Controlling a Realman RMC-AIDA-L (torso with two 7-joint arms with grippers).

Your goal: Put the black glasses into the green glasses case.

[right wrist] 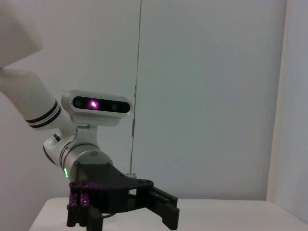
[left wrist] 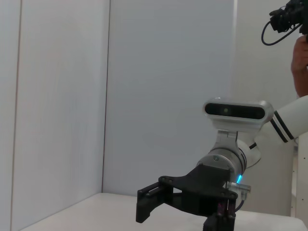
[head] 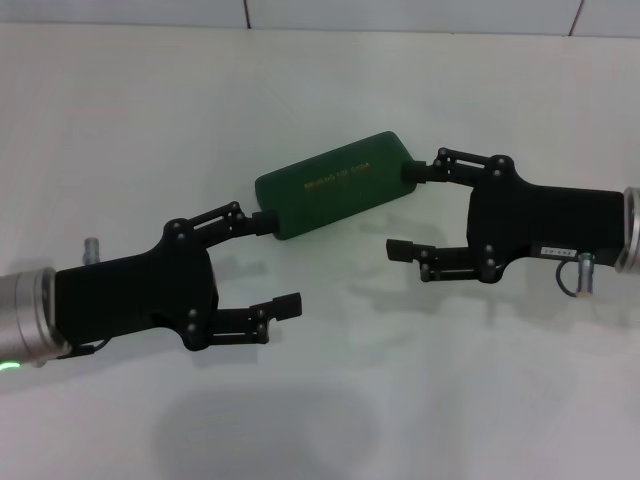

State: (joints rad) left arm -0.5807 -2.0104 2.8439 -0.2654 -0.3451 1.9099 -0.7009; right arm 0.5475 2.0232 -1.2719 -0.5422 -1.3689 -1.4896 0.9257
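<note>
The green glasses case [head: 335, 185] lies closed on the white table in the head view, gold lettering on its lid. My left gripper [head: 278, 264] is open at the case's near-left end, its upper finger well above that end. My right gripper [head: 405, 211] is open at the case's right end, its upper finger well above that end. Neither gripper holds anything. The black glasses are out of view. The left wrist view shows the right arm with one of its fingers [left wrist: 147, 202]. In the right wrist view the left arm appears with one of its fingers [right wrist: 166, 211].
The white table [head: 320, 400] spreads all around the case, with a pale wall behind it [head: 400, 12]. A person's hand with a dark cable [left wrist: 298, 57] shows at the far edge of the left wrist view.
</note>
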